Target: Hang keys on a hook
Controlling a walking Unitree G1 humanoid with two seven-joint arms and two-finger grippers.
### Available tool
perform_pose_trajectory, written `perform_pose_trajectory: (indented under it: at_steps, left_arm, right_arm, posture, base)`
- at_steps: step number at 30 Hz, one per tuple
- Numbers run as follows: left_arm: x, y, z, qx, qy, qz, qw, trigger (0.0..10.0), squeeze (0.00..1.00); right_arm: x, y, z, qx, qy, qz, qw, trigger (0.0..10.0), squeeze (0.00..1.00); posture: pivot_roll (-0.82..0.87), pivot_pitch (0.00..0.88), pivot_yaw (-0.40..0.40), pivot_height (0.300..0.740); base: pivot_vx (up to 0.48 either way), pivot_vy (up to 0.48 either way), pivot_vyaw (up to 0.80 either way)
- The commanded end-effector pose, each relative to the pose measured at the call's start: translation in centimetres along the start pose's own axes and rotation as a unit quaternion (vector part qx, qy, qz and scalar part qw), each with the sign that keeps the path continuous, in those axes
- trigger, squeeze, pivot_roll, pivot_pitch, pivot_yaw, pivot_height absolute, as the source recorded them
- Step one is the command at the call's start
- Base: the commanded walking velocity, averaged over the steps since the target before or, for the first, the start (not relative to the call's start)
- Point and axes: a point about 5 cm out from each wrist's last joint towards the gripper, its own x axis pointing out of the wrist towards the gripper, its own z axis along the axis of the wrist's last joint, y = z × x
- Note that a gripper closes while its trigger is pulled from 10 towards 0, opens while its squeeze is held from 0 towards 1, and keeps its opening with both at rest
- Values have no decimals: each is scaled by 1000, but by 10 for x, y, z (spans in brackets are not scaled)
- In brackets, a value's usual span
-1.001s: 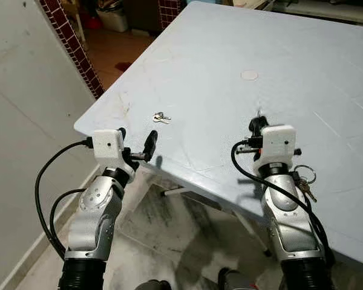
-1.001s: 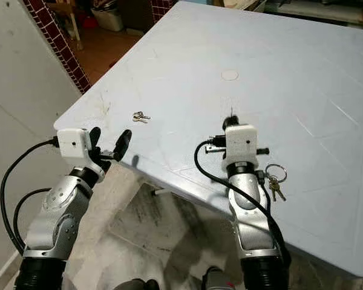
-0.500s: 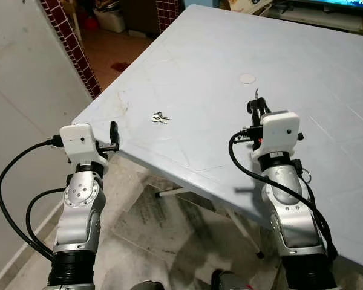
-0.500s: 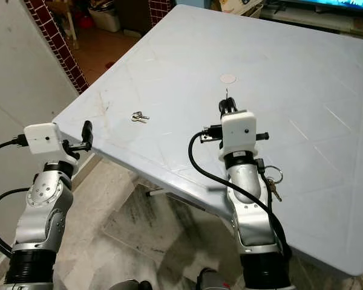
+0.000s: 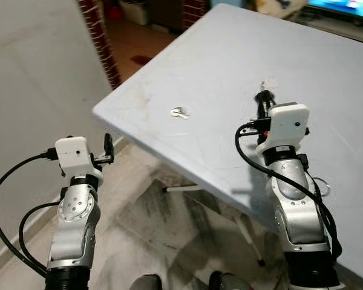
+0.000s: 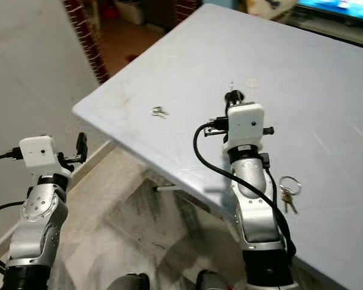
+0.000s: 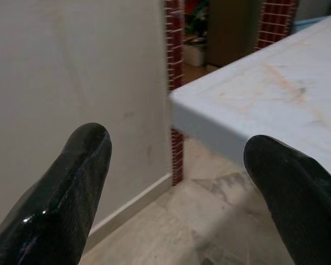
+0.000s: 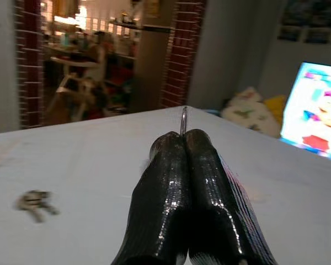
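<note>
- Standing at the near edge of a pale blue table (image 5: pixel 230 72), with both silver arms raised in the head views
- Holding the right gripper (image 8: pixel 185 144) over the table, back from the near edge, fingers pressed tightly together
- Pinching a thin metal wire (image 8: pixel 183 120) between those fingertips, its rounded end poking up just above them (too thin to say what it is; also visible as a small upright sliver in the left eye view (image 5: pixel 263 86))
- Lying flat on the table near the left corner: a small bunch of keys (image 5: pixel 179 113), well apart from both grippers and blurred in the right wrist view (image 8: pixel 36 201)
- Resting on the table close to the near edge, just beside the right forearm on its outer side: a second set of keys on a larger ring (image 6: pixel 287 191), partly hidden by the arm in the left eye view
- Hovering off the table, beyond its left corner and above the tiled floor (image 5: pixel 169 223): the left gripper (image 7: pixel 182 182), fingers spread wide with nothing between them
- Facing the table's left corner and a plain wall (image 7: pixel 71 83) from the left wrist view, with a red brick-tiled pillar (image 7: pixel 174 33) behind the corner
- Glowing in the room behind the table's far edge: a bright screen (image 8: pixel 320 110)
</note>
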Motion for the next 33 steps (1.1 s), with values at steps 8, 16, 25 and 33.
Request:
perform_pose_trajectory:
  at_steps: [8,16,25,33]
  left_arm:
    - [1,-7,5,-11,-4,-10,1000,10000,0]
    - [5,-11,6,-15,-2,-15,1000,10000,0]
    - [6,-11,6,-12,1,-14,1000,10000,0]
    - [6,-13,4,-10,4,-18,1000,10000,0]
  right_arm:
    - [-2,-1,2,5,-1,-2,1000,10000,0]
    - [-2,-1,2,8,2,-2,1000,10000,0]
    - [-3,2,1,12,5,1,1000,10000,0]
    - [-4,3,0,11,8,5,1000,10000,0]
  posture:
    - [-58,147,60,740]
    - [-60,148,65,740]
    - [-58,153,66,740]
    - [-62,153,64,740]
  base:
    - [0,0,800]
    - [0,0,800]
    - [0,0,800]
    - [0,0,800]
